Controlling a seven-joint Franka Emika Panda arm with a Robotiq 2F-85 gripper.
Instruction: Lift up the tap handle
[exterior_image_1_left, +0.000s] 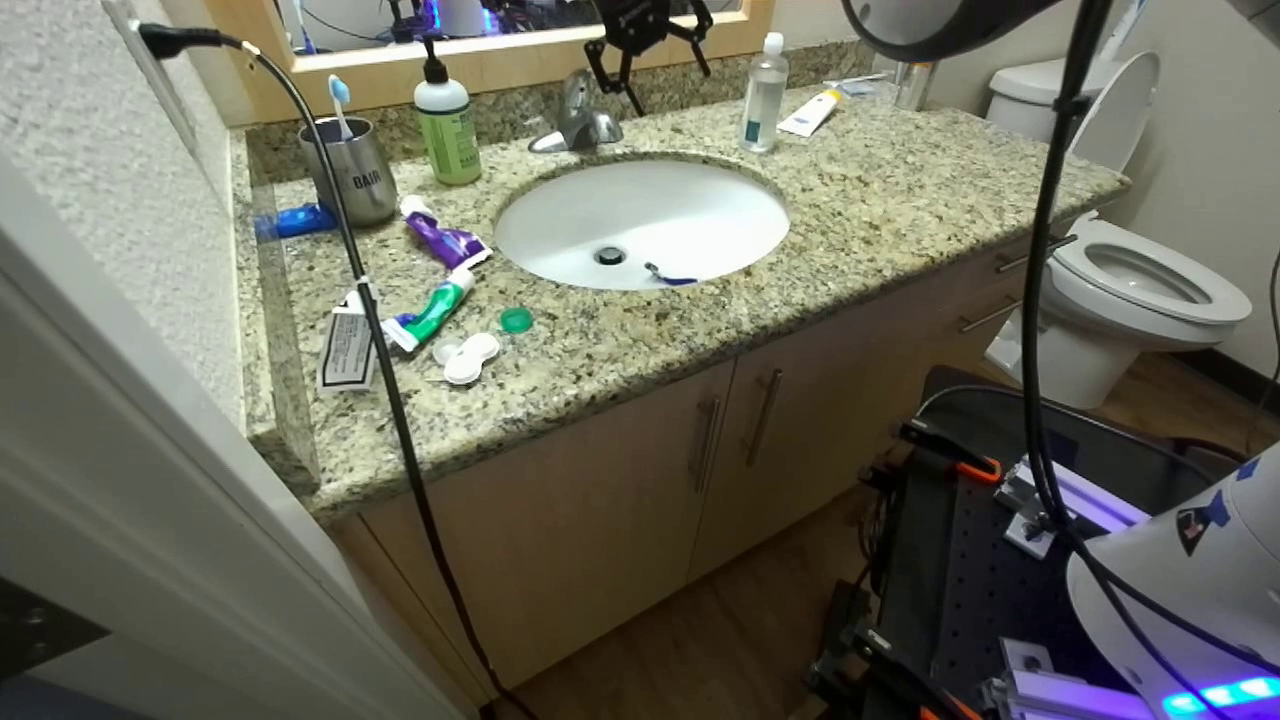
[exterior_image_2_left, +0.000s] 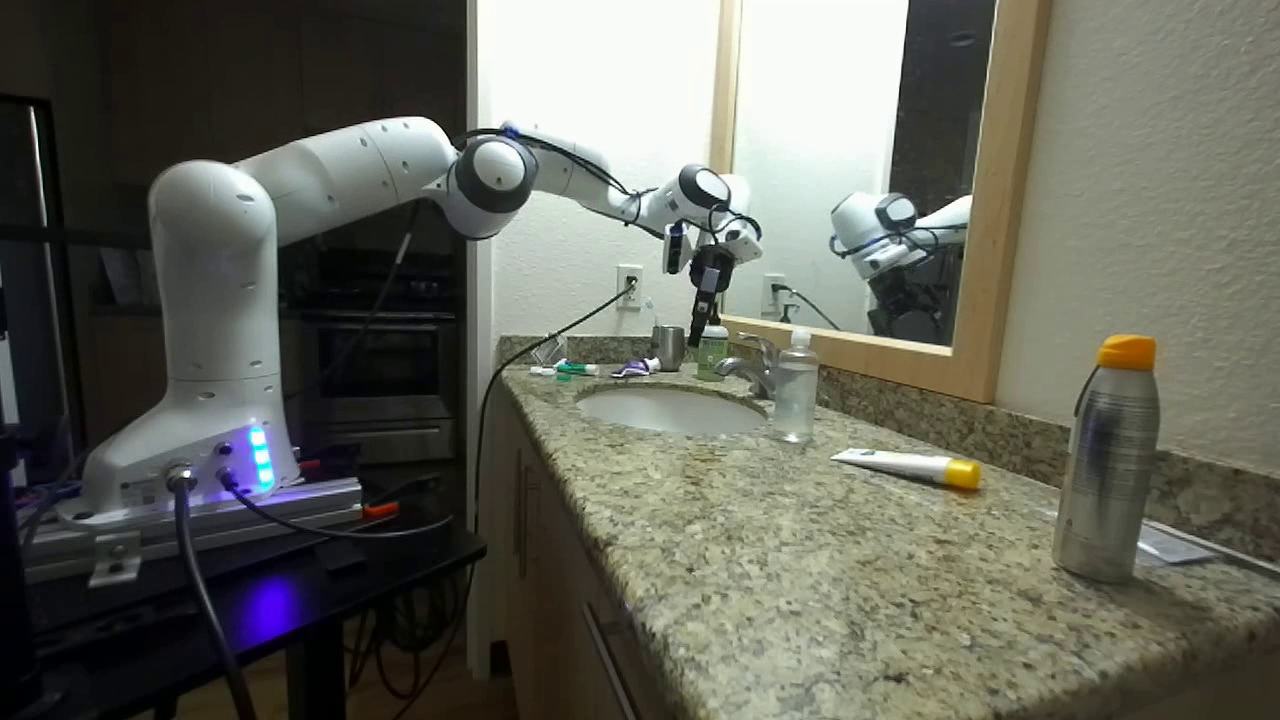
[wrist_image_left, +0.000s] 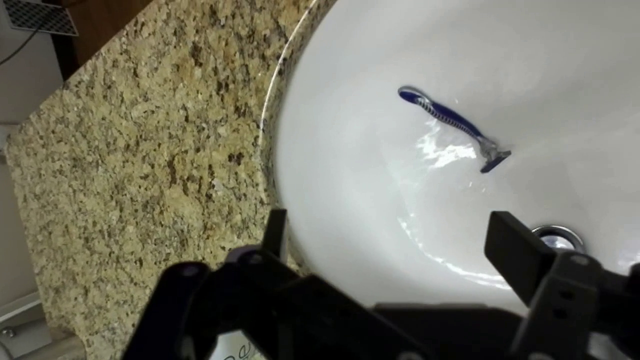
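Observation:
The tap handle is the short silvery lever on top of the chrome faucet behind the white basin. The handle also shows in an exterior view beside the clear bottle. It is out of view in the wrist view. My gripper hangs with its fingers pointing down, apart from the handle and beside it in both exterior views. In the wrist view the two black fingers stand wide apart with nothing between them. The basin and its rim lie below them.
A clear bottle stands close beside the faucet. A green soap bottle and a metal cup with a toothbrush stand on its other side. A framed mirror rises behind. A blue razor lies in the basin.

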